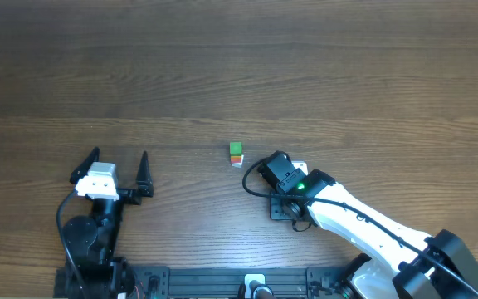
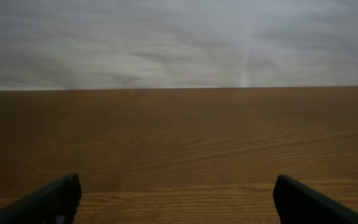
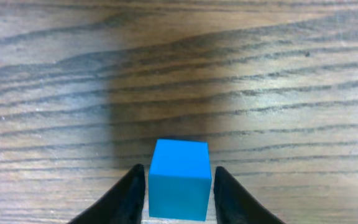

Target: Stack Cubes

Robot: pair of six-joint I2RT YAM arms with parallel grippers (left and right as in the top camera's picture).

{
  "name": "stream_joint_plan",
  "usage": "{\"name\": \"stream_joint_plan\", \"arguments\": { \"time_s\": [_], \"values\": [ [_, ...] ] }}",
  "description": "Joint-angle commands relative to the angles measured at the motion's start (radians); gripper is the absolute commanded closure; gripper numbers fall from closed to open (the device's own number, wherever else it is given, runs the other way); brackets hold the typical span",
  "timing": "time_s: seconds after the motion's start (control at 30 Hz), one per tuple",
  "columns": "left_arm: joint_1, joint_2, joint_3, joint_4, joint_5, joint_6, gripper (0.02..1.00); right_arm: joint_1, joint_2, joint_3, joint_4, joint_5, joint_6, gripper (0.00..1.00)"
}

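Closed narrowly on a blue cube with the right gripper: smooth matte faces, crisp square edges, dark tapered fingers pressed against two opposite sides. Cannot tell whether resting on the wood or lifted just off it. Beneath, a wooden table of brown laminate with long dark grain lines and a soft shadow ahead of the cube.

From above, just beside the right arm's dark wrist housing, toward the table's middle: a green cube, small and square, with an orange-red sliver and a pale bit at its near edge, too small to tell apart further. Near the housing, seemingly with a thin gap of wood between.

Spread wide near the left base: the left gripper, holding nothing, black pointed fingers well apart with wood grain between them. Well apart from both cubes.

Broad stretch of grained wood from the cubes to the far edge and out to both sides. Along the near edge, a black rail and the arm bases.
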Motion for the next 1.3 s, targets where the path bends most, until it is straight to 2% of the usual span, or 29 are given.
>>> {"name": "stream_joint_plan", "arguments": {
  "time_s": [0.03,0.1,0.33,0.47,0.67,0.8,1.1,1.3],
  "values": [
    [0.003,-0.008,-0.004,-0.003,-0.004,0.014,0.018,0.006,0.006,-0.008,-0.001,0.002,0.0,0.787],
    [0.003,-0.008,-0.004,-0.003,-0.004,0.014,0.018,0.006,0.006,-0.008,-0.001,0.002,0.0,0.829],
    [0.003,-0.008,-0.004,-0.003,-0.004,0.014,0.018,0.005,0.006,0.0,-0.003,0.002,0.005,0.877],
    [0.003,-0.008,-0.004,-0.003,-0.004,0.014,0.018,0.0,0.006,0.072,-0.066,0.008,0.002,0.895],
    [0.003,-0.008,-0.004,-0.003,-0.004,0.014,0.018,-0.002,0.006,0.314,-0.26,0.078,-0.017,0.921],
    [0.003,-0.008,-0.004,-0.003,-0.004,0.014,0.02,-0.014,0.024,0.509,-0.369,0.097,-0.039,0.952],
    [0.003,-0.008,-0.004,-0.003,-0.004,0.014,0.02,-0.02,0.263,0.921,-0.568,0.097,-0.046,0.974],
    [0.003,-0.008,-0.004,-0.003,-0.004,0.014,0.018,0.011,0.396,1.015,-0.549,0.059,-0.046,0.991]
  ]
}}
